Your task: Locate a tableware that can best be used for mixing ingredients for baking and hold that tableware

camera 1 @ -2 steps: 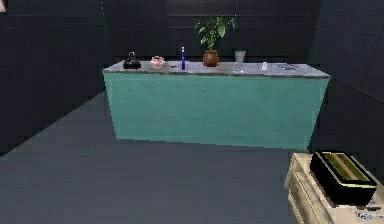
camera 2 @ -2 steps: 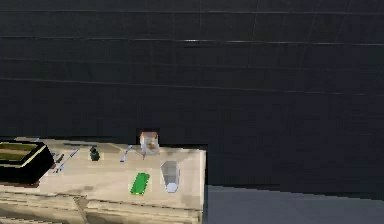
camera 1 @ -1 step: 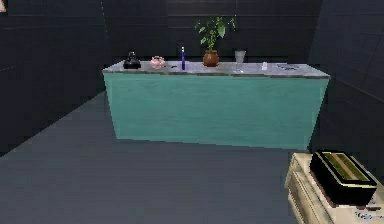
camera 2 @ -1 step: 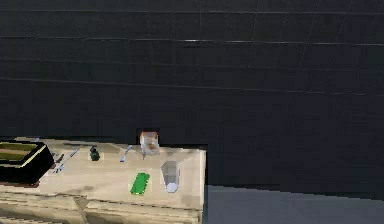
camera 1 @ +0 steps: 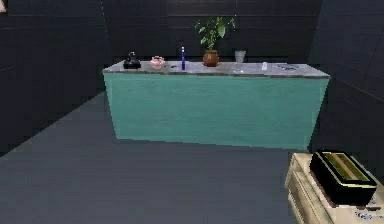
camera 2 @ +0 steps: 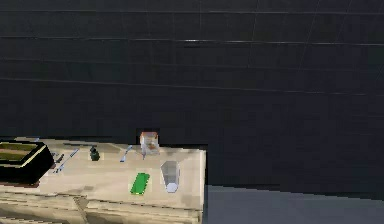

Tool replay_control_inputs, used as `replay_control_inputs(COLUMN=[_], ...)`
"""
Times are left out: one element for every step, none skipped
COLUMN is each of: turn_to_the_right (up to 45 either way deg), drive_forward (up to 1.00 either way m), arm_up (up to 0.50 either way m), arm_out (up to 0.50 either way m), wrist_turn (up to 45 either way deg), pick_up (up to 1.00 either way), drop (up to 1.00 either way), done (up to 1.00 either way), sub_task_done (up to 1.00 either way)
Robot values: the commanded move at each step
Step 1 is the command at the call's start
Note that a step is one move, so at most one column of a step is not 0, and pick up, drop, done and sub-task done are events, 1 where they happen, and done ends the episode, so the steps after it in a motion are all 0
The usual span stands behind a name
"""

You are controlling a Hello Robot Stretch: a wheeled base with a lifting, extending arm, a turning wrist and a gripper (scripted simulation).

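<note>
— Dark panelled walls close the room we look into, above a grey floor. Ahead stands a long teal counter with a grey top (camera 1: 215, 110). Do we see anything fit for mixing?

— We do. A small pink bowl (camera 1: 157, 62) sits on that top toward the forward view's left, between a dark rounded kettle-like pot (camera 1: 132, 62) and a slim blue bottle (camera 1: 182, 57). Farther right we make out a leafy green plant in a brown pot (camera 1: 211, 45) and a pale grey cup (camera 1: 240, 57).

— Any writing we can read?

— Whatever print there may be is too small for us to tell.

— And nearer to us?

— At the forward view's lower right, a pale wooden cabinet (camera 1: 298, 180) bears a black box with a yellow-green rim (camera 1: 343, 175). The arm side view gives us the same pale top, with a flat green rectangle (camera 2: 140, 182) just beside a clear glass tumbler (camera 2: 171, 176).

— How do the gripper's fingers stand, and where is the bowl from them?

— We cannot tell either. The bowl lies well apart from the cabinet, across the floor.
</note>
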Motion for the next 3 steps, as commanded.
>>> replay_control_inputs(turn_to_the_right=[0.0, 0.0, 0.0], drive_forward=[0.00, 0.00, 0.00], arm_up=[0.00, 0.00, 0.00], arm_out=[0.44, 0.00, 0.00], wrist_turn=[0.0, 45.0, 45.0], pick_up=[0.00, 0.00, 0.00], drop=[0.00, 0.00, 0.00], done=[0.00, 0.00, 0.00], sub_task_done=[0.00, 0.00, 0.00])
